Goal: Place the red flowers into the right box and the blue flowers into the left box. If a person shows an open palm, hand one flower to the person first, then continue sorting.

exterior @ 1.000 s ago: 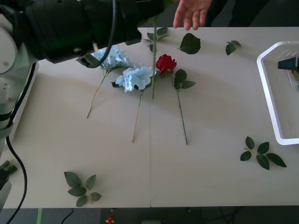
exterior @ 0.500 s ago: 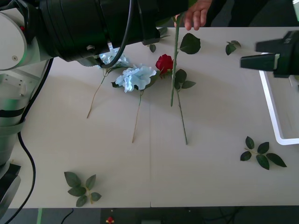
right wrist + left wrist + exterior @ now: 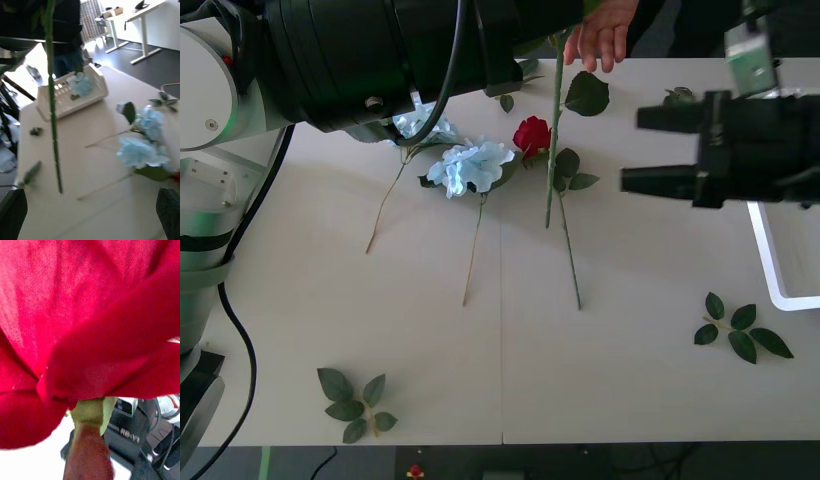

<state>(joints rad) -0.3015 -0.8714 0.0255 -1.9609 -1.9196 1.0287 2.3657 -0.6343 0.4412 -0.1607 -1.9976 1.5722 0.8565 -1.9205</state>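
A loose sprig of green leaves lies near the table's front edge on the left, and a second sprig sits at the front right, just beside the thin-rimmed white right box. Above that box hangs the right gripper, its two black fingers spread wide and empty, pointing toward the flowers.

At mid-table a red rose lies flat, its small deep-red bloom toward the far side and its thin green stem running back toward the robot. Touching it on the left is a pale-blue hydrangea cluster, fluffy and wider than the rose; a second blue cluster lies beyond, partly under the left arm.

A second rose hangs upright from the left arm's end, its long stem dangling over the flat rose; the left wrist view shows its crimson petals pressed close. That gripper is clamped on it.

At the far edge, a person's bare hand reaches down just beside the dangling stem. In the right wrist view, the cream slotted left box already holds one blue flower.
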